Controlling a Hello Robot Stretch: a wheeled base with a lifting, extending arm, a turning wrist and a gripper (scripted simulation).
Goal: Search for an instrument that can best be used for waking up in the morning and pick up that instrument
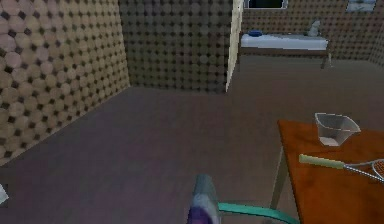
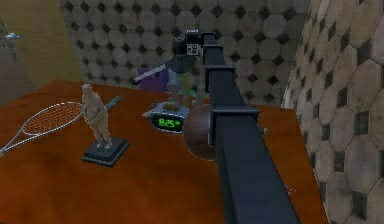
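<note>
One alarm clock [image 2: 168, 122], dark body, green lit digits

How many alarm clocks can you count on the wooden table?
1: the alarm clock stands on the table beside the statuette; the arm could hide another.

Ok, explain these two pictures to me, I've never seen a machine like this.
It is a wheeled robot with one arm, a dark bar ending in an end effector. One picture looks ahead: a room with a white-topped table and a wooden table bearing a clear bowl and a racket. The other looks sideways along the arm: on the table stand a statue, a clock with green digits and a dark ball, beside a racket. Whether the end effector holds anything cannot be told.
</note>
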